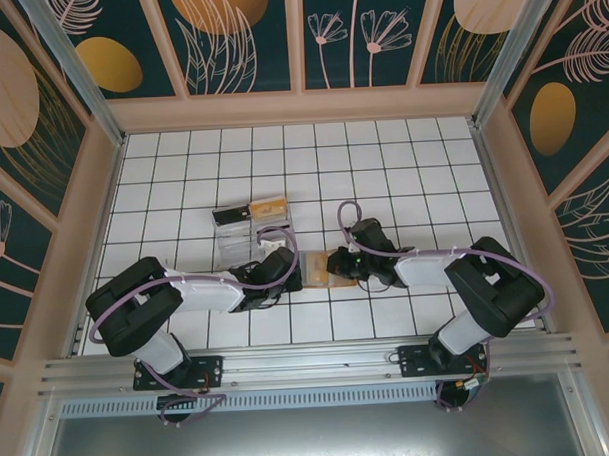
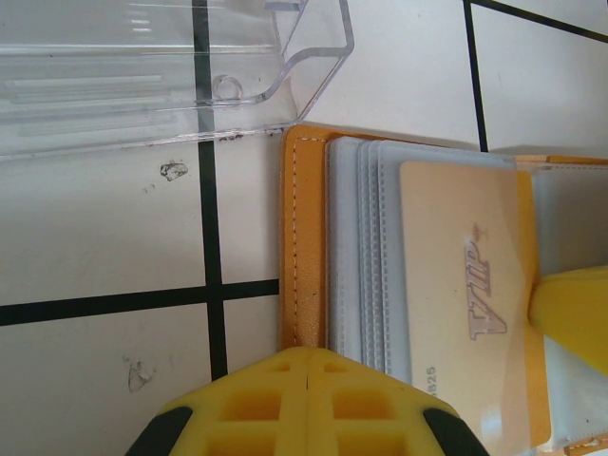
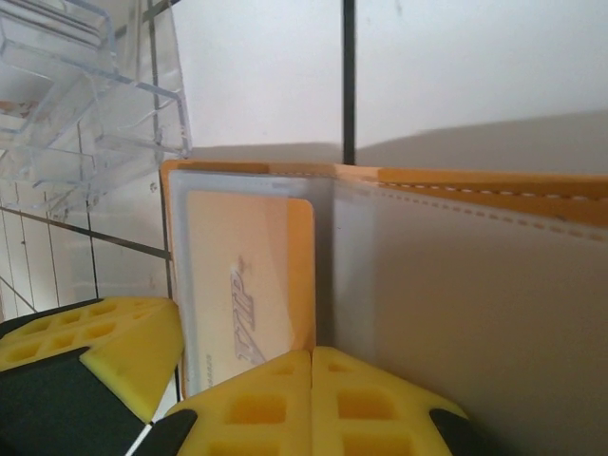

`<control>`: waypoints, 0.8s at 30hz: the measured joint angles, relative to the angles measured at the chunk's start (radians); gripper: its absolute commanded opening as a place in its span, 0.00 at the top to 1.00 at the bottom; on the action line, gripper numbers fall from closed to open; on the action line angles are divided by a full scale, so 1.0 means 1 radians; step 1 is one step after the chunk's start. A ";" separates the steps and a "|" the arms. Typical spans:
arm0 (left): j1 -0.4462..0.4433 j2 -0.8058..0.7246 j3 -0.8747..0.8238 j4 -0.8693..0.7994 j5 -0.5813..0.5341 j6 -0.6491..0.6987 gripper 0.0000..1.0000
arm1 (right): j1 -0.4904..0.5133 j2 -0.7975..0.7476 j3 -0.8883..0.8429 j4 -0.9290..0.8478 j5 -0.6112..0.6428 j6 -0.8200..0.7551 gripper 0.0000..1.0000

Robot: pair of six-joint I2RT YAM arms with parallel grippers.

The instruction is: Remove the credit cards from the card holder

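Top external: the open wallet [image 1: 326, 266] lies just beside a clear tray [image 1: 247, 230]. Left wrist: left gripper [image 2: 306, 380], fingers pressed together, at the wallet's edge; a VIP card [image 2: 465, 285] sits pocketed. Right wrist: right gripper [image 3: 313, 380] closed at the fold.

Black-and-white arms [image 1: 202, 290] have purple cables [image 1: 341, 219], yellow fingers [image 2: 256, 404]

The flat orange-brown leather-like card holder [image 2: 302, 237] had pale stitching and grey-blue pockets; the pale peach plastic card [image 2: 465, 285] bore an embossed VIP. The white table [image 2: 95, 247] carried black grid lines.
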 measured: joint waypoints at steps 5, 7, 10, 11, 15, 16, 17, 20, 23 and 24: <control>0.000 0.000 0.000 0.000 0.000 0.000 0.95 | -0.026 -0.039 -0.043 0.010 0.000 0.000 1.00; 0.000 0.000 0.000 0.000 0.000 0.000 0.95 | -0.036 -0.055 -0.059 0.009 0.000 0.000 1.00; 0.000 0.000 0.000 0.000 0.000 0.000 0.95 | -0.048 -0.082 -0.077 0.006 0.000 -0.001 1.00; 0.000 0.000 0.000 0.000 0.000 0.000 0.95 | -0.052 -0.092 -0.082 0.003 0.000 -0.001 1.00; 0.000 0.000 0.000 0.000 0.000 0.000 0.95 | -0.079 -0.146 -0.109 -0.017 0.000 -0.008 1.00; 0.000 0.000 0.000 0.000 0.000 0.000 0.95 | -0.087 -0.165 -0.117 -0.028 0.000 -0.011 1.00; 0.000 0.000 0.000 0.000 0.000 0.000 0.95 | -0.092 -0.179 -0.122 -0.035 0.000 -0.016 1.00; 0.000 0.000 0.000 0.000 0.000 0.000 0.95 | -0.126 -0.232 -0.135 -0.066 -0.006 -0.032 1.00; 0.000 0.000 0.000 0.000 0.000 0.000 0.95 | -0.160 -0.276 -0.142 -0.097 -0.007 -0.049 1.00; 0.000 0.000 0.000 0.000 0.000 0.000 0.95 | -0.170 -0.291 -0.142 -0.111 -0.008 -0.055 1.00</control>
